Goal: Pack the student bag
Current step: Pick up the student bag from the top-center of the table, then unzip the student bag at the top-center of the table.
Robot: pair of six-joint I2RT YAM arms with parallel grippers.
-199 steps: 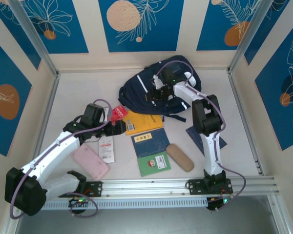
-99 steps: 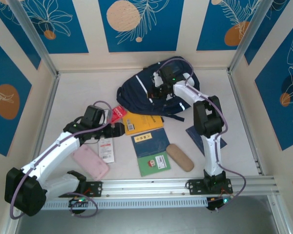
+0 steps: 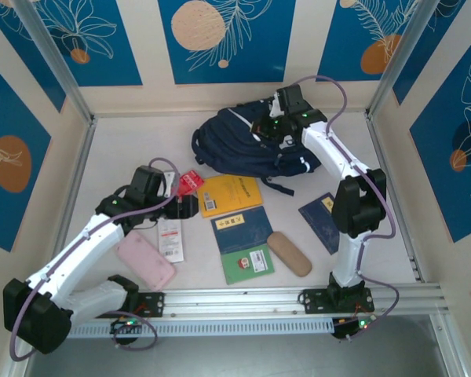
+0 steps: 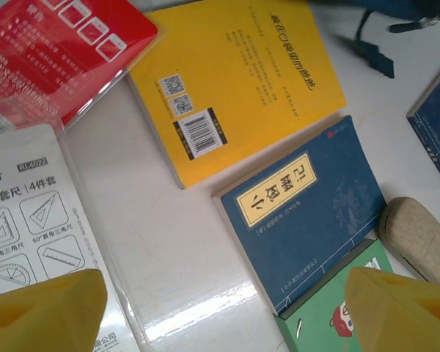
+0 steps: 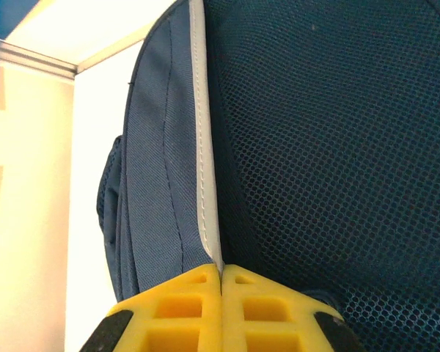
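The right gripper (image 5: pixel 221 275), clamped on the student bag (image 5: pixel 337 132) by its white-piped edge at upper centre, should lift steadily, while the left gripper (image 4: pixel 220 293), fingers wide and empty, centres over the yellow book (image 4: pixel 235 81).

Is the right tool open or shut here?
Shut. The right tool has its yellow fingers pressed together with no gap, pinching the student bag at its white stripe.

Left wrist view: red pack (image 4: pixel 51 51) cut at 10 o'clock | ruler card (image 4: pixel 29 220) cut at 8 o'clock | green booklet (image 4: pixel 315 323) cut at 5 o'clock | case (image 4: pixel 418 235) cut at 4 o'clock | Right wrist view: bag (image 5: pixel 323 147) cut at top, right and bottom, end of stripe (image 5: pixel 202 147) hidden in right gripper's (image 5: pixel 221 273) pinch at 6 o'clock
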